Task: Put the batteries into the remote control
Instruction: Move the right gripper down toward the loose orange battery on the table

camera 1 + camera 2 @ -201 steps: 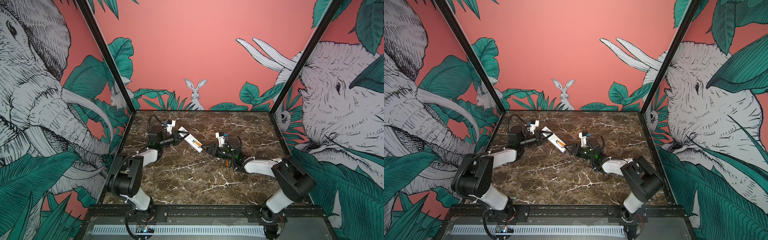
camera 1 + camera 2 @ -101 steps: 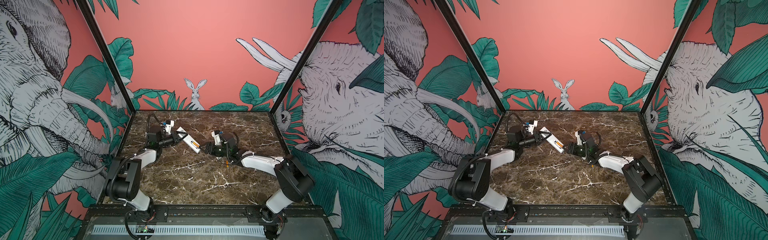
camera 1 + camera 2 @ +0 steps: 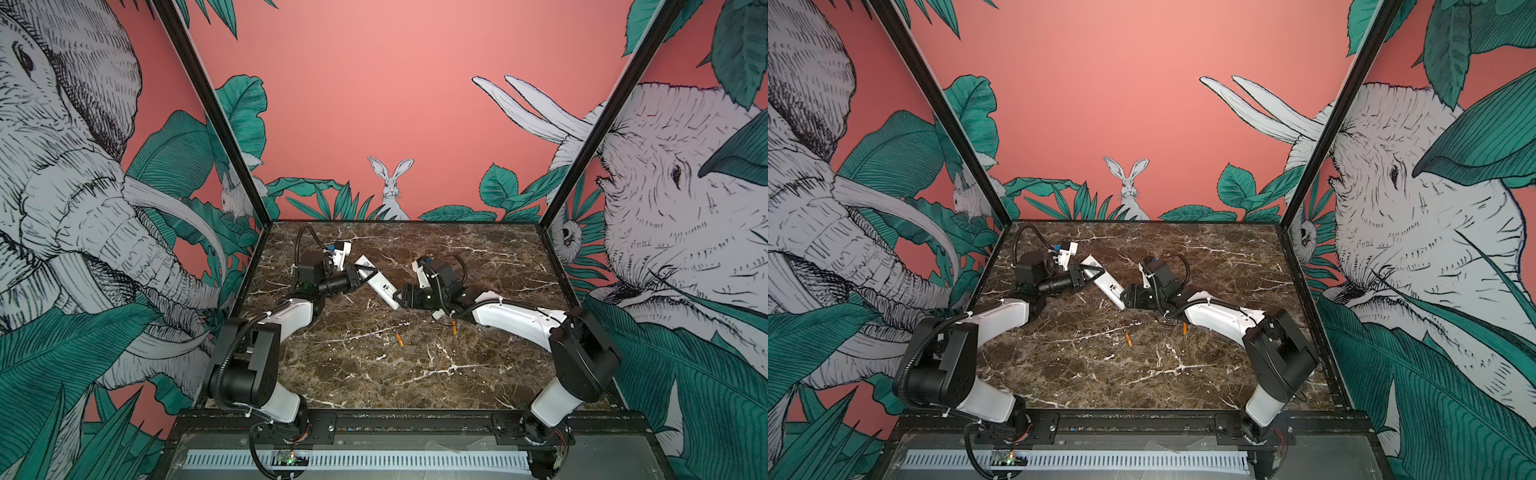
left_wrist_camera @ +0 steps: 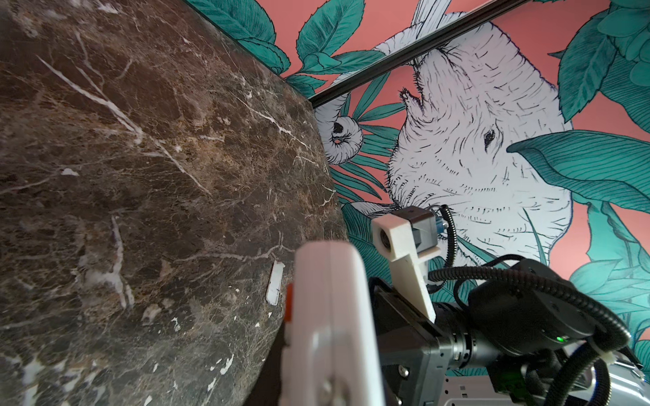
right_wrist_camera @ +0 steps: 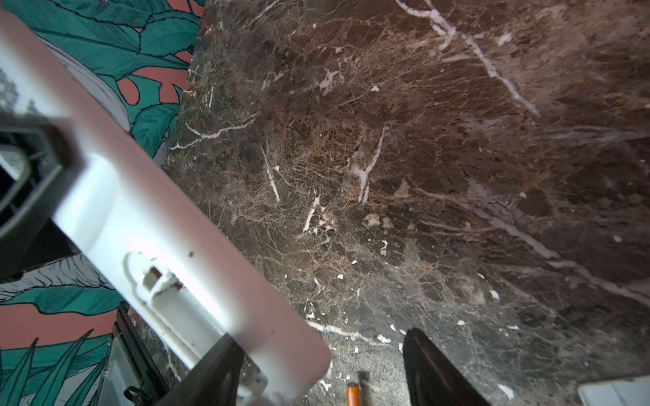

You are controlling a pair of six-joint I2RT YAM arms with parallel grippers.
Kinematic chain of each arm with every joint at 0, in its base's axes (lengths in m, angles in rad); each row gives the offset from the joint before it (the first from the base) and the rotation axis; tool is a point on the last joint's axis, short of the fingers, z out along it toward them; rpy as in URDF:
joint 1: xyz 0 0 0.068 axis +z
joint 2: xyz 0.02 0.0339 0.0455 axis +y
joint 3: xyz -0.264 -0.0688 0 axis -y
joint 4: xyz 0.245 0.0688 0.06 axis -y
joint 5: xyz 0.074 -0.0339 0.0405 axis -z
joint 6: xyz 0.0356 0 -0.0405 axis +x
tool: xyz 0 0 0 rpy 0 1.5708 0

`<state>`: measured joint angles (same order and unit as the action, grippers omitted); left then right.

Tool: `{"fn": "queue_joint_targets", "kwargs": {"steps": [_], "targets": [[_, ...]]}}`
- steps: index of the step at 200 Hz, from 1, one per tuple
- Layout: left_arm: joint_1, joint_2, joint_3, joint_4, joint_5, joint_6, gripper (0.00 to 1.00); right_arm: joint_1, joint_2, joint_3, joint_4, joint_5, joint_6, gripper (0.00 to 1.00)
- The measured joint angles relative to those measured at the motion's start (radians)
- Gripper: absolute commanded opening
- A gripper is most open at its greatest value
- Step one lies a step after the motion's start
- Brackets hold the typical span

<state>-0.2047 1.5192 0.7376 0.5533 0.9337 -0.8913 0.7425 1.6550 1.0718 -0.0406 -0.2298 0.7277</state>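
Remote control (image 3: 381,286) sits over mid-table (image 3: 374,374). Its long axis is diagonal, one end pointing back-left and the other front-right. Left gripper (image 3: 369,275) is clamped on the back-left half. Right gripper (image 3: 400,297) fingers are apart at the front-right end. Batteries (image 3: 400,340) lie loose on the table in front.

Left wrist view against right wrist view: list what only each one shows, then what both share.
Left wrist only: the remote control edge-on with an orange button, and the right arm's wrist camera. Right wrist only: the remote's back with its open, empty battery compartment, one orange battery, the right pincer open, the left pincer shut on the remote. Both: the remote and the marble table.
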Motion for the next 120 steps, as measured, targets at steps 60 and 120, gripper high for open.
{"fn": "queue_joint_targets", "kwargs": {"steps": [60,120], "targets": [[-0.007,-0.053,0.020,-0.210,-0.064,0.104,0.18,0.015,-0.093,-0.061,-0.053,0.063,-0.109,0.69],[0.057,-0.116,0.082,-0.482,-0.232,0.258,0.18,0.085,-0.229,-0.109,-0.194,0.073,-0.238,0.66]]}}
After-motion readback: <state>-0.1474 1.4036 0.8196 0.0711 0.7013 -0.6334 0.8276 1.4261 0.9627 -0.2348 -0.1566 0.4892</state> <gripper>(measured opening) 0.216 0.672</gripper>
